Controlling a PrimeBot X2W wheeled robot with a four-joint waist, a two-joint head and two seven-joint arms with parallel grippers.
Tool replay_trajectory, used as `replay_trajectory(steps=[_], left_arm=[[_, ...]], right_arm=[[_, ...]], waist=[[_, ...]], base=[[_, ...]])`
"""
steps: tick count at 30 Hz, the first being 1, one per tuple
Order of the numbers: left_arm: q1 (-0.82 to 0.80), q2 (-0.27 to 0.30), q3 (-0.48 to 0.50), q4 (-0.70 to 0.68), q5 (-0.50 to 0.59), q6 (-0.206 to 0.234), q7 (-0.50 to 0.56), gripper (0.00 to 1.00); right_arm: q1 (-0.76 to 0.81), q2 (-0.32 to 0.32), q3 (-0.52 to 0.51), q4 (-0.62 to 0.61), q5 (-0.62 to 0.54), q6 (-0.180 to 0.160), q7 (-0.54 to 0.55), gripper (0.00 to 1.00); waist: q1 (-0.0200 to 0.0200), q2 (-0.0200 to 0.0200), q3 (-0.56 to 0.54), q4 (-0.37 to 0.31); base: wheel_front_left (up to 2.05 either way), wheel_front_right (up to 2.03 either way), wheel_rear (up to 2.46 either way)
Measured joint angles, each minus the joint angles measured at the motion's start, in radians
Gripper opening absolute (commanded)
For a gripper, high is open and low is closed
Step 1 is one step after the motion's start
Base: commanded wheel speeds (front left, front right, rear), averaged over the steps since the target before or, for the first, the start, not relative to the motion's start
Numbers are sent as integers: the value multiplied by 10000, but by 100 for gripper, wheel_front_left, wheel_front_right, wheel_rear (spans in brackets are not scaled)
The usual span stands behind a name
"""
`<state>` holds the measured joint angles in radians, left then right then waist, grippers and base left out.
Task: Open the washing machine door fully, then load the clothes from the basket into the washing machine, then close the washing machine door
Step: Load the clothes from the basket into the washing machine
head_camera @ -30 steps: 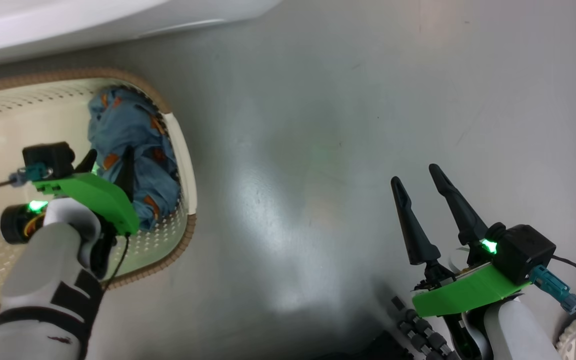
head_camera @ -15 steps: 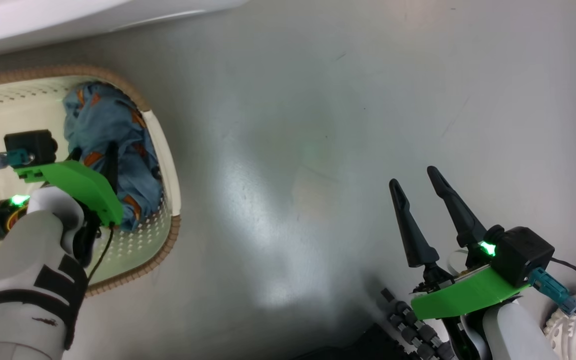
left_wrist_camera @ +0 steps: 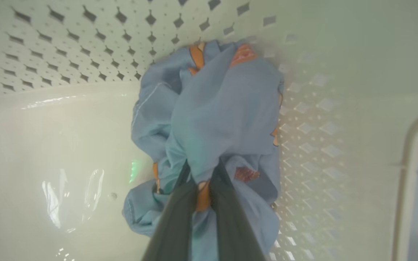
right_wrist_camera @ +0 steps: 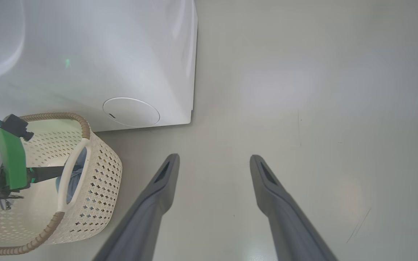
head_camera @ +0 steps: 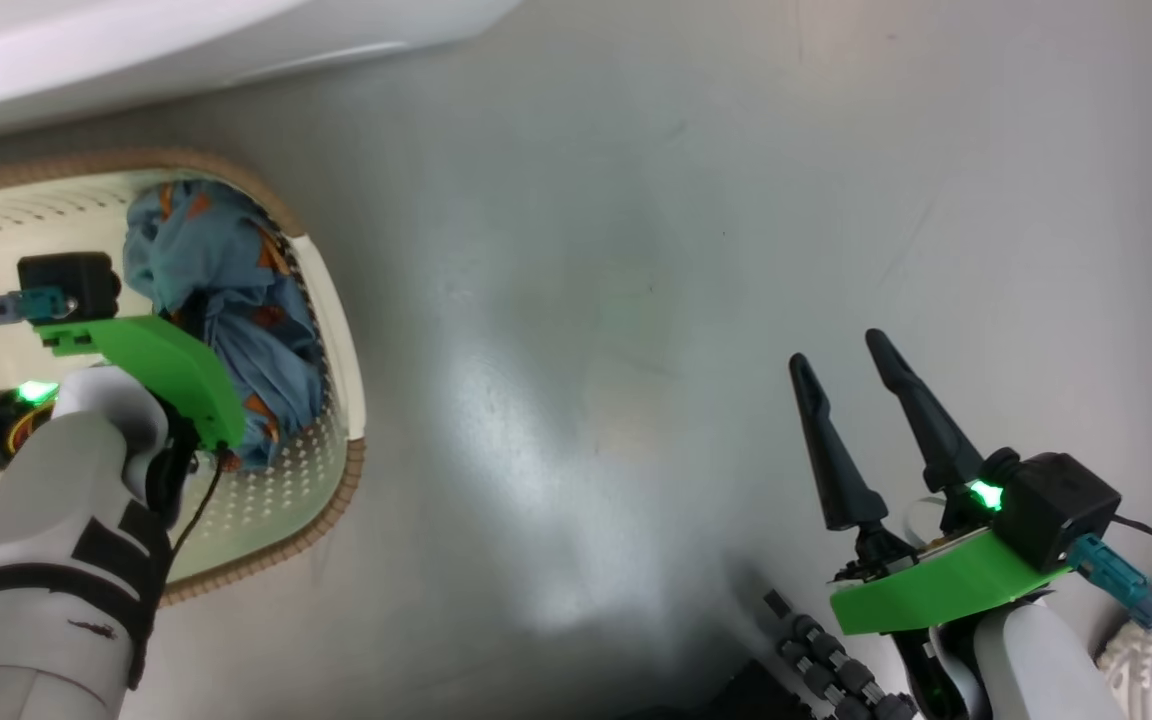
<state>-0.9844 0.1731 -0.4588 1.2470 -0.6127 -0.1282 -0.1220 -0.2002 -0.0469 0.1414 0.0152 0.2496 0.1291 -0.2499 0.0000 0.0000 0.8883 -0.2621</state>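
The cream perforated basket (head_camera: 336, 300) stands on the floor by the white washing machine (right_wrist_camera: 103, 54). A light blue garment with orange print (left_wrist_camera: 223, 116) lies bunched against the basket's wall. My left gripper (left_wrist_camera: 203, 174) reaches down into the basket, and its dark fingers are shut on a fold of this garment. In the head view the same garment (head_camera: 226, 290) shows past the left arm's green mount (head_camera: 156, 370). My right gripper (head_camera: 851, 370) hangs open over bare floor, well to the right of the basket, holding nothing. The washing machine door is out of view.
The machine's round white cap (right_wrist_camera: 131, 111) sits low on its front, just behind the basket's brown woven rim (right_wrist_camera: 82, 123). Grey floor (head_camera: 636, 300) stretches between the basket and the right arm. A white shoe (head_camera: 1151, 660) shows at the lower right corner.
My left gripper has gone from open to shut on the blue garment, and the cloth is bunched and pulled up around its fingers. The right arm has hardly moved.
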Motion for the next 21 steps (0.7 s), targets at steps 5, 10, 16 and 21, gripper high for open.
replay_trajectory(steps=[5,10,16,21], left_arm=[[210,19,-449,-581,-144,0,-539,0],[965,197,-836,-1093,-360,0,-974,0],[1763,303,-940,-1730,-765,0,-1206,0],[2327,311,-840,-2336,-882,0,-1260,0]], right_arm=[[-23,-2,-240,8,-15,0,0,100],[-141,-2,-376,79,-82,0,0,100],[-268,-6,-543,234,-236,0,0,100],[-266,-6,-602,355,-336,0,0,100]], waist=[[-1,0,-382,182],[0,0,-870,427],[0,0,-1547,784],[0,0,-2063,1039]], base=[[0,0,0],[0,0,0],[0,0,0],[0,0,0]])
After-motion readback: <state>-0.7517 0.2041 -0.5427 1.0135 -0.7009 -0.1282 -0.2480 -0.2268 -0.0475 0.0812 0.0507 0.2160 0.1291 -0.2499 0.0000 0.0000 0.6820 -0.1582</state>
